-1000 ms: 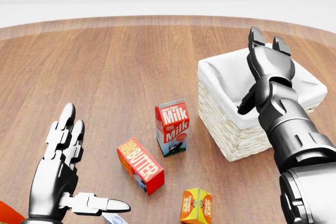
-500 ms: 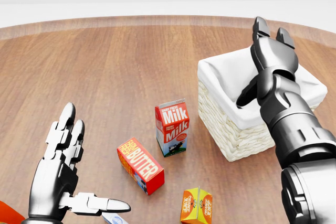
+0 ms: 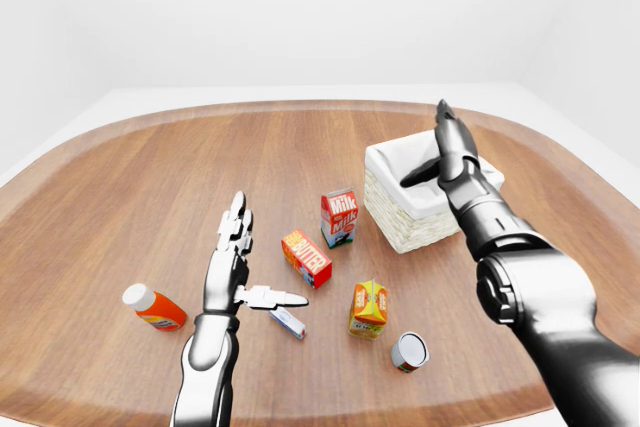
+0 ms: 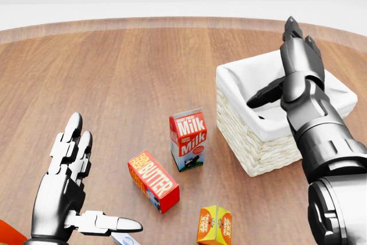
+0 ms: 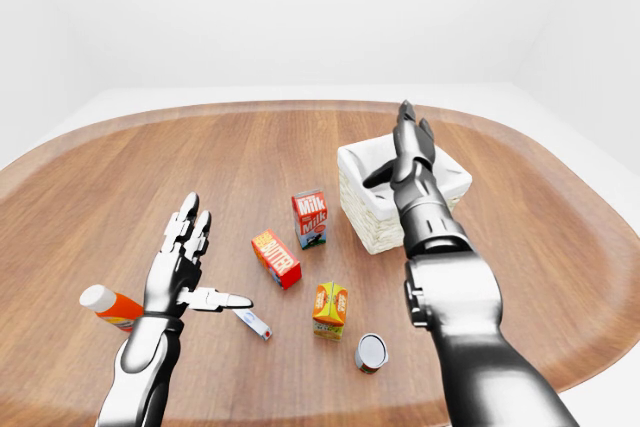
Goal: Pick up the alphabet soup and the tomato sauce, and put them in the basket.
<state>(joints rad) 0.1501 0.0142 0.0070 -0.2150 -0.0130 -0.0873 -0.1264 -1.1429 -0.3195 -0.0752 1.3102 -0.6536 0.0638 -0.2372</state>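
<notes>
- The right hand [image 4: 287, 78] hangs over the white-lined basket [image 4: 261, 136], fingers spread and grasping nothing
- The left hand [image 3: 235, 262] is raised over the wooden worktop [image 3: 150, 187], fingers splayed wide, empty
- A single can [image 3: 409, 351] stands upright near the bottom of the left-eye view, just beside the orange carton [image 3: 368, 307]; its label cannot be read
- The milk carton [image 4: 188, 139] stands left of the basket, with the butter box [image 4: 153, 180] below it
- An orange bottle [image 3: 153, 307] lies left of the left hand
</notes>
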